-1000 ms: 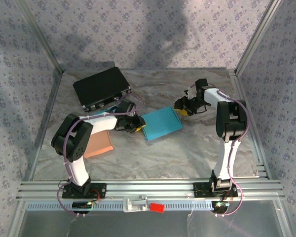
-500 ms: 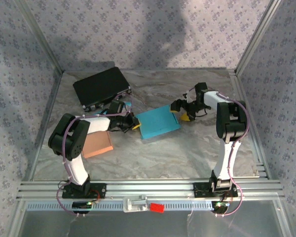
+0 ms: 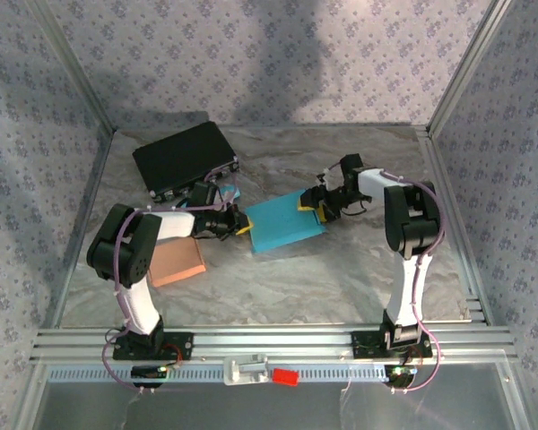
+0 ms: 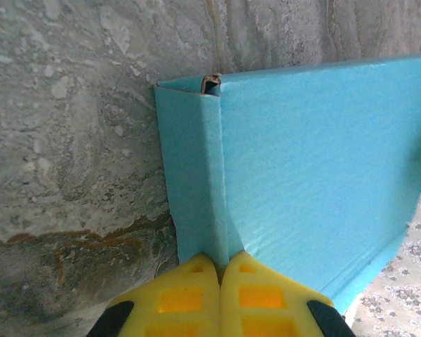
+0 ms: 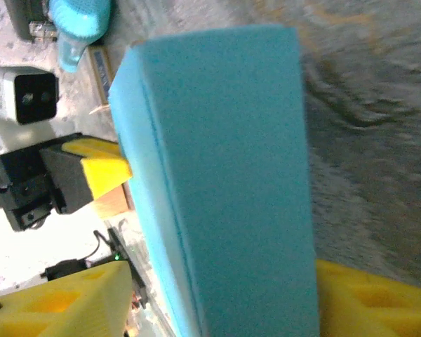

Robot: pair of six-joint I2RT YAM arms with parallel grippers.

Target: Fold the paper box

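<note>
Place: blue paper box (image 3: 285, 224) is laid on the table (image 3: 341, 269), between both arms | left gripper (image 4: 221, 270): pinched on its side fold | right gripper (image 3: 309, 206): spread around its other end | tip: the fold should be held tight and that end pushed slowly.

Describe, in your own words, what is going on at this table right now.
Two robot arms are working on a teal paper box lying in the middle of the table. The left gripper is shut on a folded flap at the box's left edge. The right gripper straddles the opposite end, open around it. The box looks only partly folded. A black case sits behind.
</note>
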